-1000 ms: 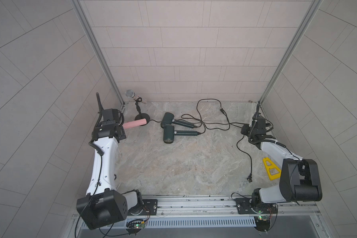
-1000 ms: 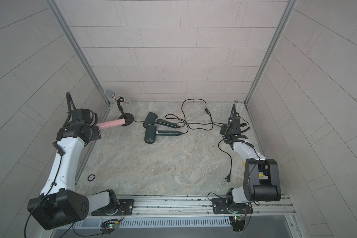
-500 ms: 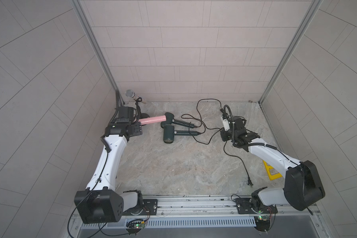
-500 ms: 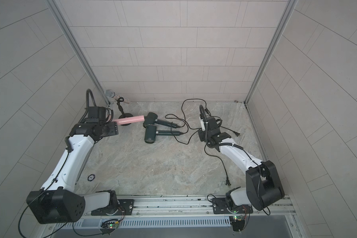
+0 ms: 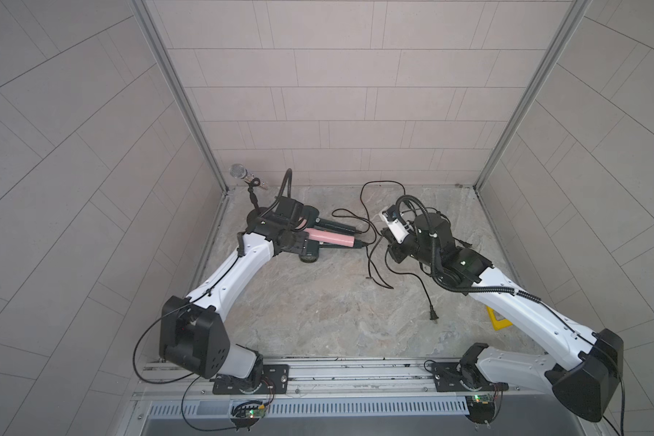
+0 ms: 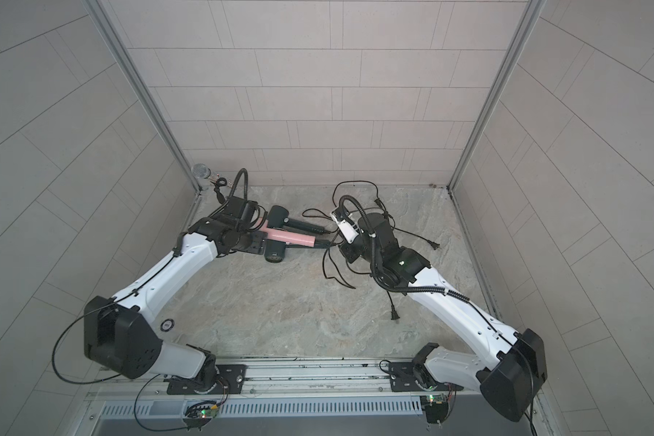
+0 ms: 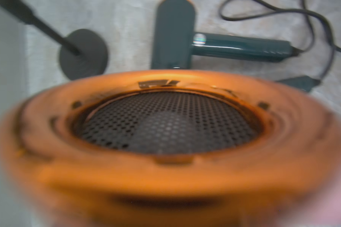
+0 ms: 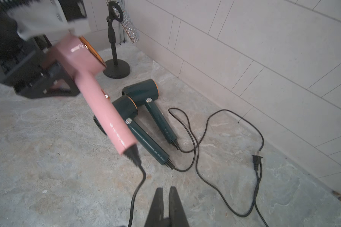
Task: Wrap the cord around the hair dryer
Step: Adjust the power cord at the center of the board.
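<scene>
Blur swallowed most of my left wrist view: the orange-rimmed mesh end of the pink hair dryer [image 7: 165, 176] filled it and hid my own jaws. In the right wrist view, my left gripper [image 8: 55, 66] was clamped on that dryer's head at the far left of the floor [image 8: 47, 176]. The handle pointed down and slightly right, above a dark green dryer [image 8: 126, 108]. The cord [image 8: 140, 180] dropped from the handle and left the picture just beside my right gripper [image 8: 166, 189]. Its fingers were closed together with nothing visibly between them. Where the cord ran below, I couldn't tell.
</scene>
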Tool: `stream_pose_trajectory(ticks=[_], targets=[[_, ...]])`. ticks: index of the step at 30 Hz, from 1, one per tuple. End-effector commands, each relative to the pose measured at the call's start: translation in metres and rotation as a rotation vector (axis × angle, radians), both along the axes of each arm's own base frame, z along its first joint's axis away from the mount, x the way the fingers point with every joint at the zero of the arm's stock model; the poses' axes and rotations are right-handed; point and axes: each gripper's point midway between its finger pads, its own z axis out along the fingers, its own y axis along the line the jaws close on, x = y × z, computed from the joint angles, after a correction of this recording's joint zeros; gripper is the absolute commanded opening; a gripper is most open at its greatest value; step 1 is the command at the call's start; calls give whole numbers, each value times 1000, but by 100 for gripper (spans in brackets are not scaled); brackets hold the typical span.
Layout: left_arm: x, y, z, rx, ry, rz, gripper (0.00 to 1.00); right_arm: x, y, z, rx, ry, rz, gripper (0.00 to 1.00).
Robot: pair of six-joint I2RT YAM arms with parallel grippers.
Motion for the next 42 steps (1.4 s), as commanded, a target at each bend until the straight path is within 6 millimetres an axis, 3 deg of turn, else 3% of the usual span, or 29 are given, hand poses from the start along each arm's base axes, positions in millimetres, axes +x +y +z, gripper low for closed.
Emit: stream_pose_trajectory(ticks=[1,9,13,15,16,19,21,24,28,31,34,39,42], targets=[[1,-55,13,-151,-16,-166,0,12,-5,-1,-63,-13,-24,0],[-54,-99,-8,-273,111,-435,0,67,-54,-22,-155,39,-194,0],[-75,-124,-9,-354,138,-535,0,85,-60,-34,-138,80,-214,0],[-72,-121,-13,-333,126,-512,0,90,-63,-41,-143,96,-227,0],[-64,-110,-17,-278,110,-458,0,93,-67,-42,-143,101,-247,0],[-59,-88,-22,-209,117,-375,0,99,-94,-44,-84,136,-341,0],[-63,-88,-13,-243,97,-382,0,107,-125,-51,0,188,-431,0],[-74,-101,12,-381,38,-444,0,113,-168,-76,-21,253,-567,0],[-73,-110,62,-669,-144,-437,0,111,-183,-106,13,332,-633,0],[-71,-98,85,-725,-205,-410,0,109,-195,-126,24,382,-693,0],[-62,-74,99,-784,-221,-317,0,104,-214,-148,68,448,-777,0],[-28,-14,130,-1028,-330,-74,0,88,-224,-176,37,521,-813,0],[-15,29,127,-986,-333,82,0,80,-236,-192,40,567,-859,0]])
